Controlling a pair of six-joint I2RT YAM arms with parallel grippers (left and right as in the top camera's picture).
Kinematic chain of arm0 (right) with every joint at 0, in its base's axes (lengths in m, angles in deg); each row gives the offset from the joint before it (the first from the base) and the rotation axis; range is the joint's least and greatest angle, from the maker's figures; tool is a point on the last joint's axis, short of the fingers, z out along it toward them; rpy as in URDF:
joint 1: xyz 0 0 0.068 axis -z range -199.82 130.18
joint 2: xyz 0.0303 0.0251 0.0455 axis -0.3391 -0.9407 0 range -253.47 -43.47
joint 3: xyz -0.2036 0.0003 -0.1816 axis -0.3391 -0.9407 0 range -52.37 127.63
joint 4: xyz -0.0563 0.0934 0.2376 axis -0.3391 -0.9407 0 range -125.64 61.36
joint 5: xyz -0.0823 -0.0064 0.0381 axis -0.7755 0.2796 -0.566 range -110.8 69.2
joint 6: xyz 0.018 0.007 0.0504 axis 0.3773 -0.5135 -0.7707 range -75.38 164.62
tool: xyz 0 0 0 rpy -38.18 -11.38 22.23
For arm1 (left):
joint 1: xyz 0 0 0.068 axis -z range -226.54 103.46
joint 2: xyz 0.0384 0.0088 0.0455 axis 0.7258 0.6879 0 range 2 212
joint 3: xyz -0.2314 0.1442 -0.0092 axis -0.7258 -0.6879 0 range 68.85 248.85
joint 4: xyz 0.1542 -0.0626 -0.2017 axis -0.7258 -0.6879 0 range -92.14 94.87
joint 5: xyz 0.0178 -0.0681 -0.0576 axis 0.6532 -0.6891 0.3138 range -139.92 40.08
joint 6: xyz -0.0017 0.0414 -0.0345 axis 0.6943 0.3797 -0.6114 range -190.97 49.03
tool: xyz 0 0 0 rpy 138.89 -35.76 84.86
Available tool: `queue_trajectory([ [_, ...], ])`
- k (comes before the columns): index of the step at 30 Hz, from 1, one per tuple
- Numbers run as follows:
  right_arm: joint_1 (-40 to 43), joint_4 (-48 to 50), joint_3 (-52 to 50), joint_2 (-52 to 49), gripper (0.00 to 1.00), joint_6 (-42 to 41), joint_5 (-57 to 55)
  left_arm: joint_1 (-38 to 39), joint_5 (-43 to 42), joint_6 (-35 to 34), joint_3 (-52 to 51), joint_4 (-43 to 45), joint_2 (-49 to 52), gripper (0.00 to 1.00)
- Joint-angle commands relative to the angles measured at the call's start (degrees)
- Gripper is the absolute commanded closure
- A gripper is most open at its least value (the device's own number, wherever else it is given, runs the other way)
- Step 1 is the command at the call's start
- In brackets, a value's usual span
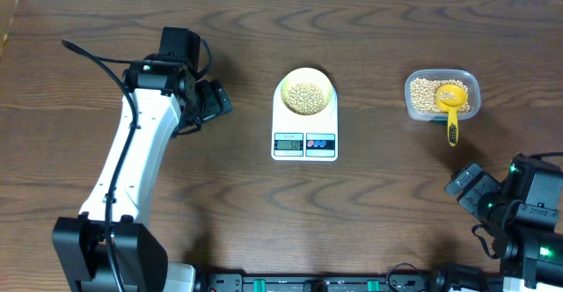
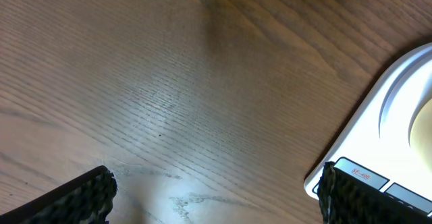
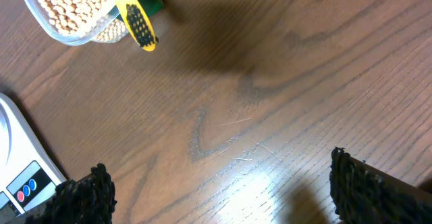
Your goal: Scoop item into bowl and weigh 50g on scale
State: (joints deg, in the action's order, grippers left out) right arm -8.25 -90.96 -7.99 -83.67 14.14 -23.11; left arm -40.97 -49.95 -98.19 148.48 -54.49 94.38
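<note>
The white scale [image 1: 304, 123] stands mid-table with the pale yellow bowl [image 1: 327, 85] on it, holding tan beans [image 1: 305, 97]. The display [image 1: 288, 143] is lit; its digits are too small to read. A clear tub [image 1: 469, 87] at the right holds more beans [image 1: 426, 94] and a bright yellow scoop [image 1: 451, 112]. My left gripper [image 1: 214, 101] is open and empty, left of the scale; its wrist view shows the scale's corner [image 2: 388, 133]. My right gripper [image 1: 464, 186] is open and empty, low at the right; its wrist view shows the tub [image 3: 42, 21], scoop handle [image 3: 135, 18] and scale corner [image 3: 15, 160].
Dark wood table [image 1: 369, 213]. The left arm's white link [image 1: 132, 164] runs from the front left base toward the middle. Black rail and cables [image 1: 317, 283] lie along the front edge.
</note>
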Motion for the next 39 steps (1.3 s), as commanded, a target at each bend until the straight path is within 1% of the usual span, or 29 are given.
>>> queue_trajectory([
  [1, 0.4, -0.1, 0.2, 0.2, 0.01, 0.6, -0.1, -0.2, 0.7, -0.5, 0.4, -0.1, 0.1, 0.02],
  [16, 0.2, -0.3, 0.2, 0.3, 0.01, 0.6, -0.1, -0.2, 0.7, -0.5, 0.4, -0.1, 0.1, 0.02],
  [24, -1.7, -0.6, 0.2, 4.7, 0.01, 0.8, -0.2, -0.2, 0.7, -0.5, 0.4, -0.1, 0.1, 0.02],
  [29, -1.9, -0.1, -0.4, 9.7, 0.01, 1.0, -0.6, -0.2, 0.7, -0.5, 0.4, -0.1, 0.1, 0.02],
  [31, -1.9, 2.1, -1.8, 12.2, 0.01, 1.6, -0.5, -0.2, 0.7, -0.5, 0.4, -0.1, 0.1, 0.02],
  [34, -2.5, 8.3, -5.6, 16.6, 0.01, 5.2, -0.5, -0.2, 0.7, -0.5, 0.4, -0.1, 0.1, 0.02],
  [38, -4.2, 18.6, -13.1, 22.9, 0.01, 10.8, -0.5, -0.2, 0.7, -0.5, 0.4, -0.1, 0.1, 0.02],
  [39, -5.2, 23.1, -16.3, 25.0, 0.01, 12.3, -0.5, -0.2, 0.7, -0.5, 0.4, -0.1, 0.1, 0.02],
])
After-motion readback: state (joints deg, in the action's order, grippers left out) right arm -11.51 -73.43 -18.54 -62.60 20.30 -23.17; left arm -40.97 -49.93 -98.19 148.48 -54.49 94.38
